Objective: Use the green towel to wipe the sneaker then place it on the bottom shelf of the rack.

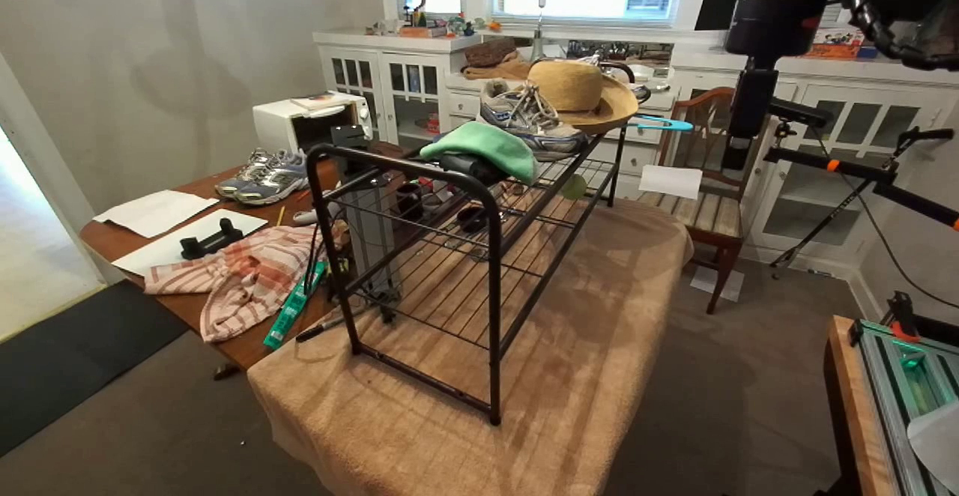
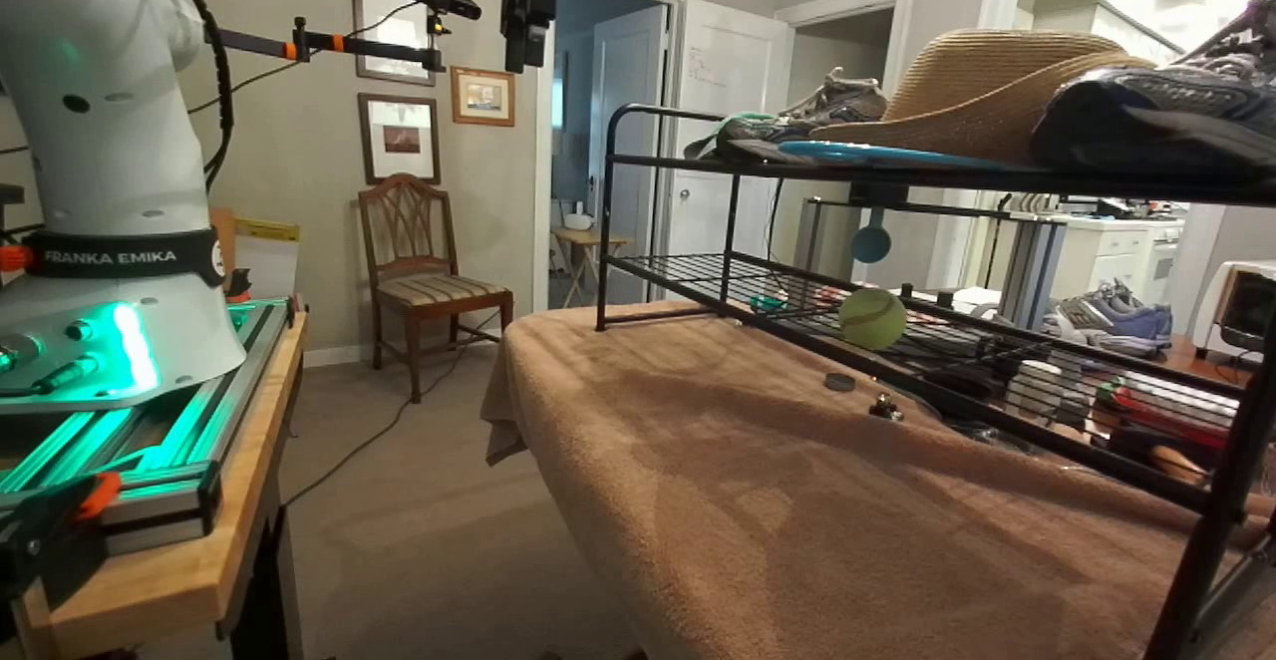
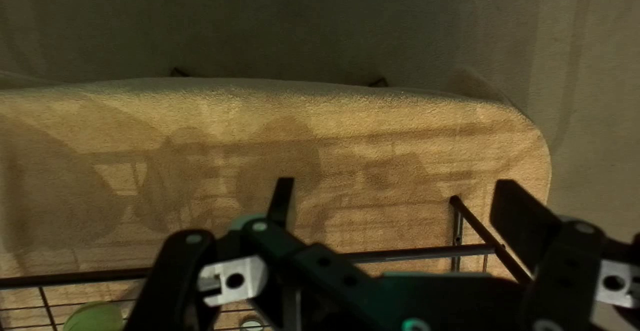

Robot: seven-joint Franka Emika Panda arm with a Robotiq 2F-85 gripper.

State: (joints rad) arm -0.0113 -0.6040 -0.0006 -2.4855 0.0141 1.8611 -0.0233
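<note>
A green towel lies draped over a dark object at one end of the black wire rack's top shelf. A bit of green shows at the rack's far end in an exterior view. A grey-blue sneaker sits beside the towel on the top shelf; it also shows in an exterior view. Another sneaker is at the opposite end, beyond the hat. My gripper hangs high beside the rack, apart from it. In the wrist view my gripper is open, with nothing between its fingers.
A straw hat and a blue ring-shaped item are on the top shelf. A tennis ball is on the lower shelf. A tan cloth covers the table. More sneakers and a striped cloth lie on the wooden desk.
</note>
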